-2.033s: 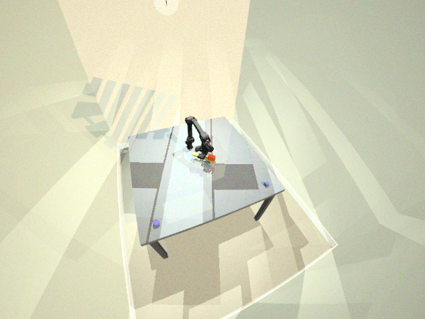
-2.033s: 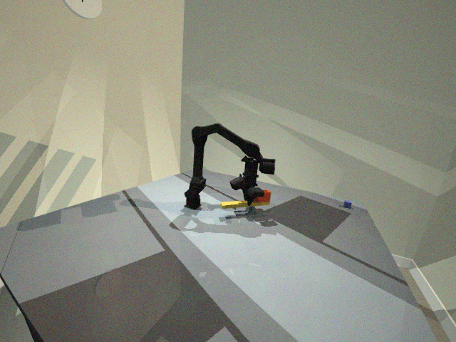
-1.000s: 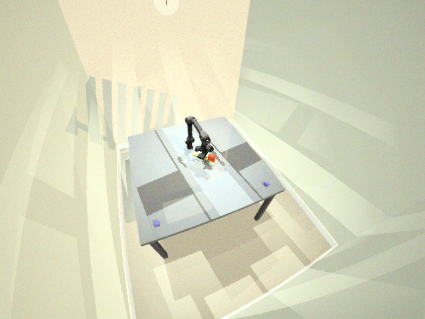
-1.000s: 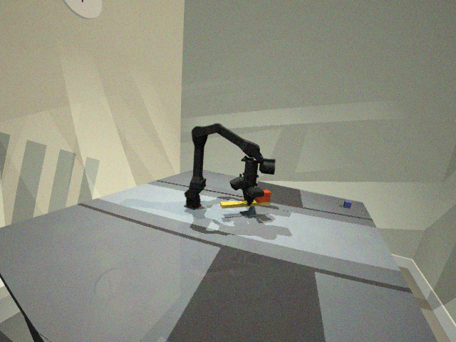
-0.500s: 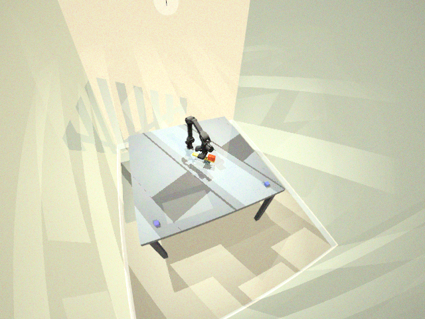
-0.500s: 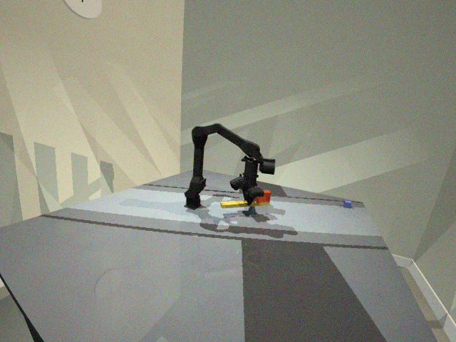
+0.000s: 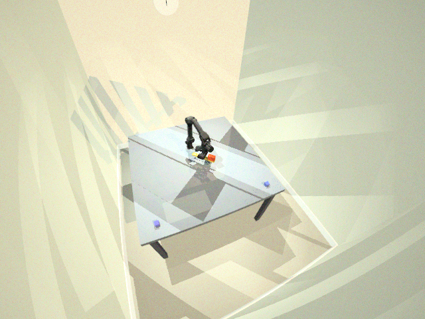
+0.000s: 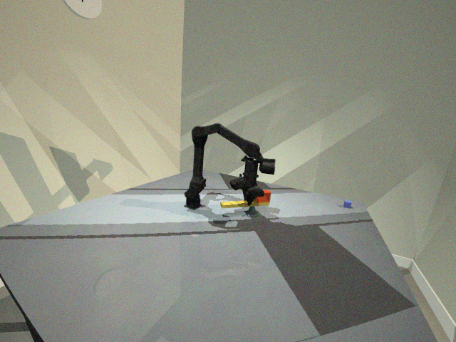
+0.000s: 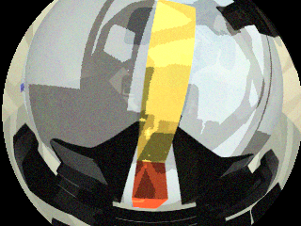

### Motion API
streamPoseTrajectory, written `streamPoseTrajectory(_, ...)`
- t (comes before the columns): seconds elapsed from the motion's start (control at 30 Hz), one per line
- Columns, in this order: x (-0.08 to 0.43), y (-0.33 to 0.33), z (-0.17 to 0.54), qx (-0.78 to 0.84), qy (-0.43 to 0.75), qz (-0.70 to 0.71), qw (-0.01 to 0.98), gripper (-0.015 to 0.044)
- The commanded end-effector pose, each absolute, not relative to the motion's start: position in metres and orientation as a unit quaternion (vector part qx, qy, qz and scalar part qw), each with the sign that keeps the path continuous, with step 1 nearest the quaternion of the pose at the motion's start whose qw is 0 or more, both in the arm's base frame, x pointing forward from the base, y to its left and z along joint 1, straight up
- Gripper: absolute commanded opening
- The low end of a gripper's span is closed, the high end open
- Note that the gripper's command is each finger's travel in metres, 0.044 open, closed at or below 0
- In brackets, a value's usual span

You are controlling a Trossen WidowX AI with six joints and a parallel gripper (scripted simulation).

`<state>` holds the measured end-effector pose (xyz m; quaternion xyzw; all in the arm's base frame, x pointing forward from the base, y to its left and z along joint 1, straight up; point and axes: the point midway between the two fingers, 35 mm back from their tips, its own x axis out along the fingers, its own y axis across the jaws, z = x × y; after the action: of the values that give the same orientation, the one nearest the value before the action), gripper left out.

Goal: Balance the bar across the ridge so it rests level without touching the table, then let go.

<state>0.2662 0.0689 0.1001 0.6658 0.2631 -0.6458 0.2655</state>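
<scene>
Glossy grey table | blue cubes apart | tool clamped on yellow bar

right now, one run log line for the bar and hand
hand: shut on yellow bar | red block: at one end | release: pending

Yellow bar: cut off by wrist view's top edge; partly hidden behind gripper in exterior view. Ridge: contact too small to tell. Wall clock: cropped above.
</scene>
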Motion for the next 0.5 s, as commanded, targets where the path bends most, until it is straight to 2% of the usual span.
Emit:
streamPoseTrajectory(0.0, 0.2662, 0.0689, 0.1001, 0.666, 0.263, -0.646, 0.266, 0.0)
streamPoseTrajectory(0.1, 0.2662, 0.0689, 0.1001, 0.666, 0.263, -0.646, 0.266, 0.0)
streamPoseTrajectory(0.3, 0.2662, 0.0689, 0.1001, 0.666, 0.263, -0.646, 0.266, 0.0157)
streamPoseTrajectory(0.47, 0.2662, 0.0689, 0.1001, 0.666, 0.263, -0.646, 0.266, 0.0167)
